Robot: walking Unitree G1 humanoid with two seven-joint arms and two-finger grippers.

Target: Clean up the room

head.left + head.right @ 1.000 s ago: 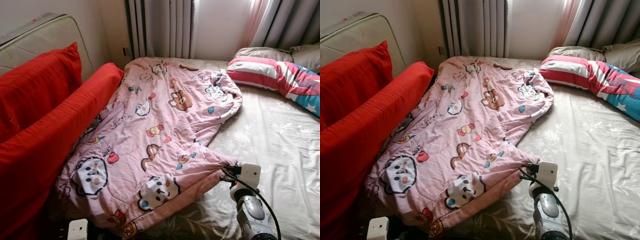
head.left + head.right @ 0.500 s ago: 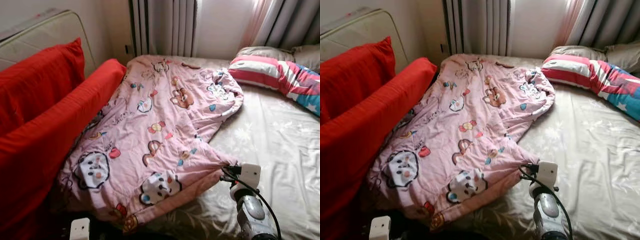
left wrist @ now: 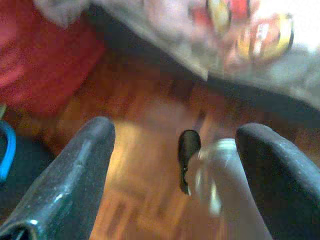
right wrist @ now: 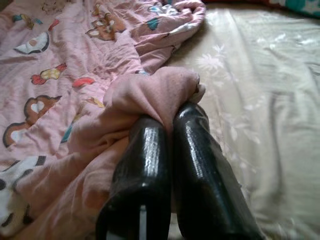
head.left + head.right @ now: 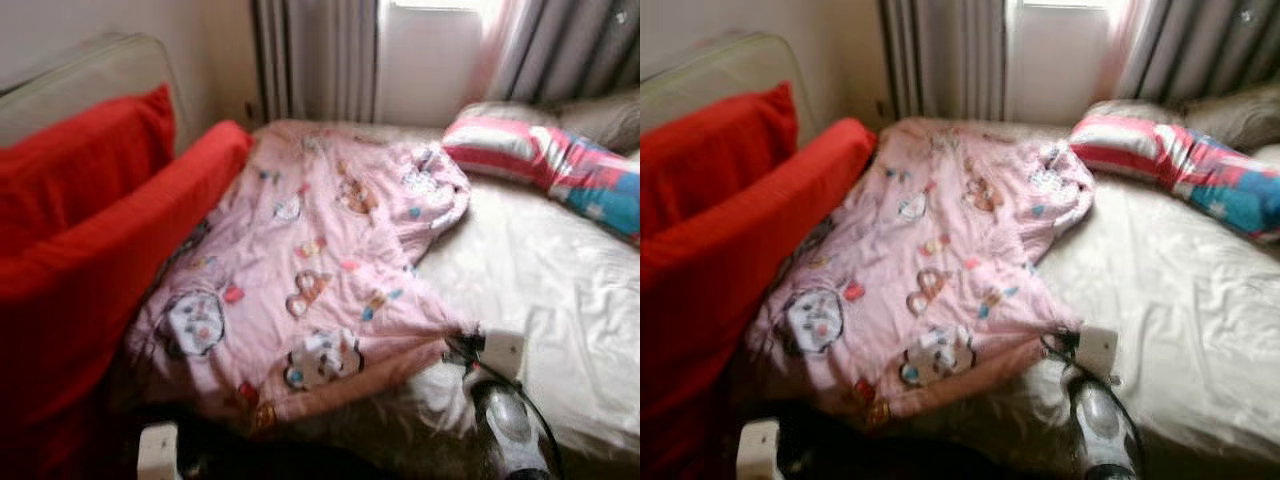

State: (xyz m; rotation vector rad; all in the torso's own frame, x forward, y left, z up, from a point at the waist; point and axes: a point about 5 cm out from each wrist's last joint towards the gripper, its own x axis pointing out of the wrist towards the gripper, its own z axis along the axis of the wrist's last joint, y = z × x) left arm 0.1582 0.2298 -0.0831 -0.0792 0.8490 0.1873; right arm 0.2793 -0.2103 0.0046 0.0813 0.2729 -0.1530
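Note:
A pink cartoon-print blanket point(image 5: 320, 260) lies spread over the left half of the bed, its near edge hanging toward the floor. My right gripper point(image 4: 167, 127) is shut on a bunched corner of that blanket point(image 4: 155, 92), near the bed's front edge; its wrist point(image 5: 500, 400) shows low on the right. My left gripper point(image 3: 175, 150) hangs open over the wooden floor point(image 3: 135, 130) beside the bed, with nothing between its fingers point(image 3: 75, 170); its wrist point(image 5: 155, 450) sits at the lower left.
Two red cushions point(image 5: 90, 230) lean along the left against a pale mattress point(image 5: 90, 75). A striped pillow point(image 5: 540, 160) and a grey pillow point(image 5: 600, 115) lie at the bed's far right. The beige sheet point(image 5: 560, 290) is bare on the right. Curtains point(image 5: 310, 55) hang behind.
The whole picture has shifted and blurred, so the camera is moving. The right gripper keeps its hold on the blanket corner, and the near blanket edge lies about where it was on the bed.

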